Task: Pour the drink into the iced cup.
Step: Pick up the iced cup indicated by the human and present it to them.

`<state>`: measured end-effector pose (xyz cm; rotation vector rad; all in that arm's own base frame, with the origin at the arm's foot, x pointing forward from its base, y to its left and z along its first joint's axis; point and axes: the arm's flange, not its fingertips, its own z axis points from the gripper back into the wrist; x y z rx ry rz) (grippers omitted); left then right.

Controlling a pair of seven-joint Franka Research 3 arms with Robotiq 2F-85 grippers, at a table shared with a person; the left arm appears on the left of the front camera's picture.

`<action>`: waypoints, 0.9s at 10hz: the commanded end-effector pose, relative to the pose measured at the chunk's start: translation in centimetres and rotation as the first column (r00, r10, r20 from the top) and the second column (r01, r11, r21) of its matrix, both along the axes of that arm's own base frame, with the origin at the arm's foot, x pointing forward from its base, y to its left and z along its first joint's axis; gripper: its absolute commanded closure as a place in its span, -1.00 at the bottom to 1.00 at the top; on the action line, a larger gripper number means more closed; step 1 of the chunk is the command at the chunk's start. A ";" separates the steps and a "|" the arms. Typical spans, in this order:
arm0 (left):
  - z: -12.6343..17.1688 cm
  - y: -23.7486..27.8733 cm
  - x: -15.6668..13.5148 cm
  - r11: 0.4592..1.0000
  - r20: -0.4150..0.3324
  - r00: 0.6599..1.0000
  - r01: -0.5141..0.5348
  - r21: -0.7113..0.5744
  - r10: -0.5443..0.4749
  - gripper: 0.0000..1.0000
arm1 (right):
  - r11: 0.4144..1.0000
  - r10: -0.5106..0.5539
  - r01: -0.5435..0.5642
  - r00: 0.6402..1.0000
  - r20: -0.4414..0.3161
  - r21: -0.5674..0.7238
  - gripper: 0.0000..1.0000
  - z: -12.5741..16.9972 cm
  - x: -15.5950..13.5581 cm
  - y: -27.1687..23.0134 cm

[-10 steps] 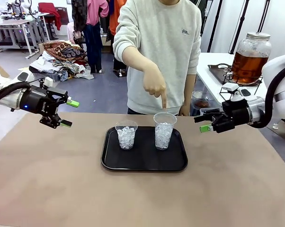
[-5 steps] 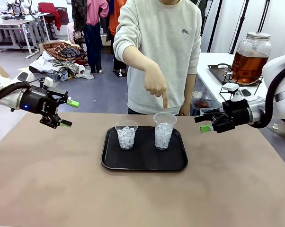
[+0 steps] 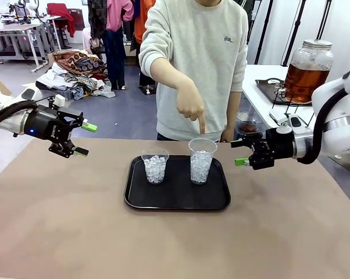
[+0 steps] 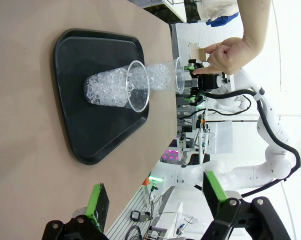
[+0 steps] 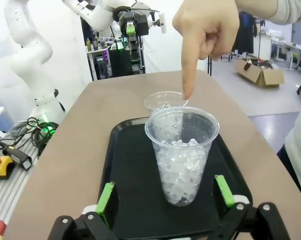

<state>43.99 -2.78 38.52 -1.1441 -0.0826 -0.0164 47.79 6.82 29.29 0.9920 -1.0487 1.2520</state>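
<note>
**Right hand (image 3: 239, 152) spread, facing the iced cup (image 3: 202, 160)**

Your right hand hovered with its fingers apart. The iced cup stood just ahead of it on the black tray (image 3: 181, 200). The person's finger (image 3: 202, 125) pointed down over that cup. The drink (image 3: 304, 81) sat in a glass jar (image 3: 311, 55) beyond your right hand, on a side table. Your left hand (image 3: 86, 139), fingers also apart, hung well away from the tray.

On black rectangular plastic tray (image 3: 176, 199): shorter clear plastic cup (image 3: 155, 165), taller clear plastic cup (image 3: 202, 161). Beneath tray: tan tabletop (image 3: 70, 226). Beyond tray: amber-brown drink (image 3: 304, 81).
</note>
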 end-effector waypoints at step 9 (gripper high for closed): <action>0.1 0.0 -0.1 1.000 0.002 1.000 -0.001 -0.003 0.001 -1.00 | 0.998 0.018 -0.020 0.999 0.040 0.057 -1.00 -3.1 0.8 1.0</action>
